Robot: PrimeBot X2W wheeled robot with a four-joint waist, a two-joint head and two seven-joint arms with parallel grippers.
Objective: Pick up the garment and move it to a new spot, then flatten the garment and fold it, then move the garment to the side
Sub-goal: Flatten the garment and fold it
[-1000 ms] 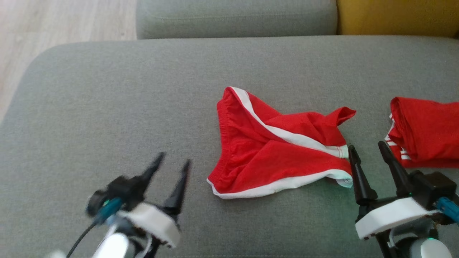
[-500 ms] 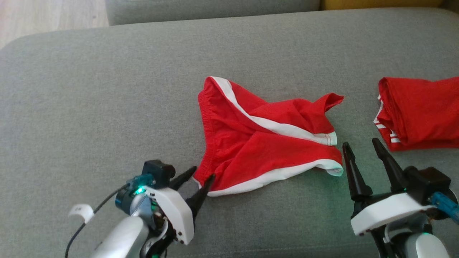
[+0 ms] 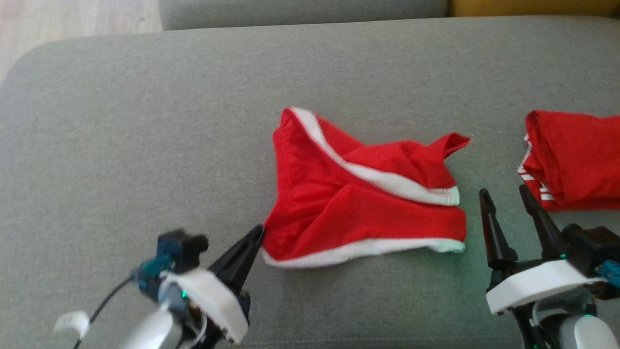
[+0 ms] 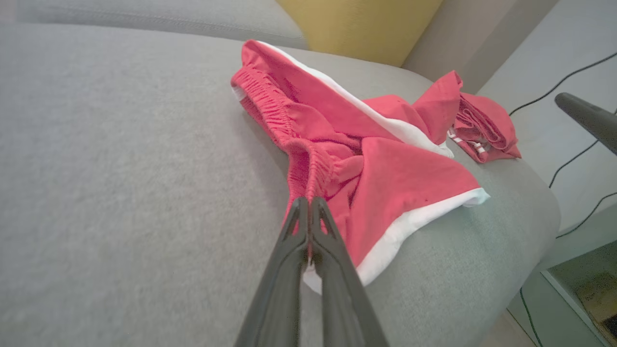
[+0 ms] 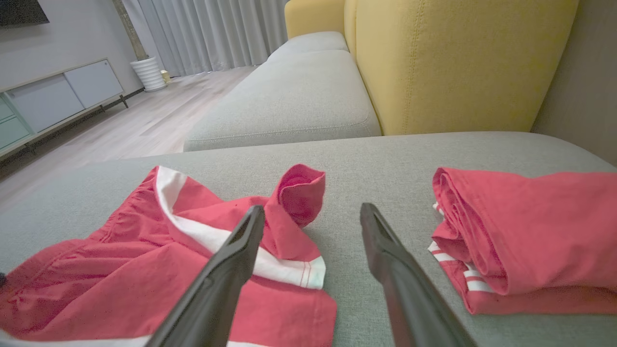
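Leftmost, the left gripper (image 3: 259, 232) has its two dark fingers pressed together on the near left corner of the red shorts (image 3: 358, 213), pinching the gathered waistband just above the white hem. The shorts lie crumpled in the middle of the grey sofa cushion (image 3: 145, 145). Just beside their right edge the right gripper (image 3: 503, 193) hovers with fingers spread, holding nothing, and a folded red garment (image 3: 576, 160) lies further right.
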